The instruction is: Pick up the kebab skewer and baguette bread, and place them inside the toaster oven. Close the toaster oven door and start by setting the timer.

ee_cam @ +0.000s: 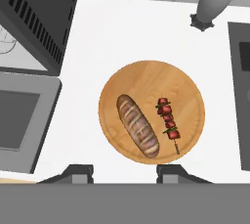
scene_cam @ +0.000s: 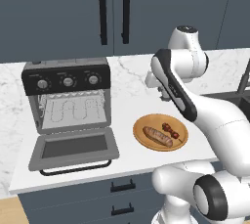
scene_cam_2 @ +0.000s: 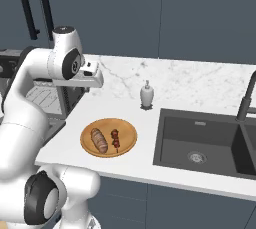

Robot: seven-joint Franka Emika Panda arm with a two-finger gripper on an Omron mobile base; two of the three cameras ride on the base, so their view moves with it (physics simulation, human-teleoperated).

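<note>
counter [ee_cam: 122,32]: kebab skewer [ee_cam: 168,123] below open gripper [ee_cam: 124,171].

**Colours on your counter**

You have a golden-brown scored baguette loaf [ee_cam: 137,133] and a thin skewer of dark red and brown chunks [ee_cam: 168,124] on a round tan wooden plate [ee_cam: 146,78]. Your boxy grey toaster oven [scene_cam: 68,104] carries 3 silver knobs.

No legible text, brand or number is showing anywhere. Small white marks are sitting around the knobs on the toaster oven [scene_cam: 67,82] panel, too blurred to read.
</note>
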